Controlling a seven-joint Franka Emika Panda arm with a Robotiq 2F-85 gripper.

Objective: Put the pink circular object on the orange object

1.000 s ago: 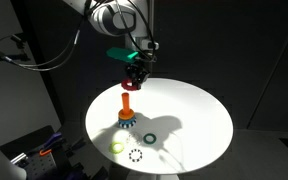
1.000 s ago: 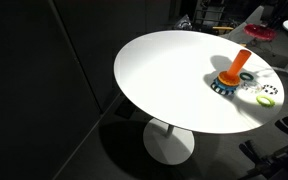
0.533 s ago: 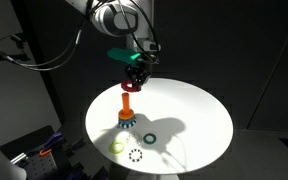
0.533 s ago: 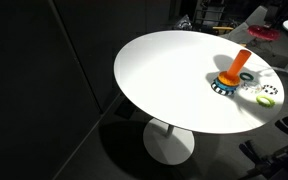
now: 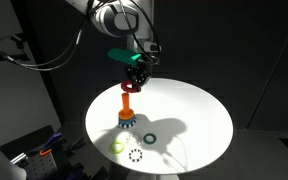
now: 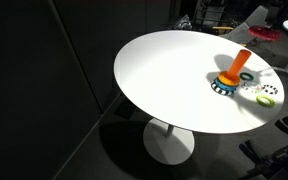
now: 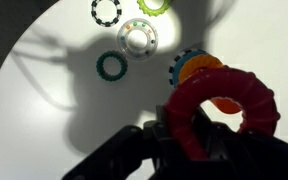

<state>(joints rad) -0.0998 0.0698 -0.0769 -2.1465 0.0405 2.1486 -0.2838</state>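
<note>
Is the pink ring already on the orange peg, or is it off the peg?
Off. The claw holds the pink ring above the orange peg, whose shaft is bare.

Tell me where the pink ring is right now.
In an exterior view the pink ring hangs in the gripper's jaws just above the orange peg, over the white table's left part.

Slight visible shift: claw (image 5: 134, 78), pink ring (image 5: 130, 87) moved.
</note>
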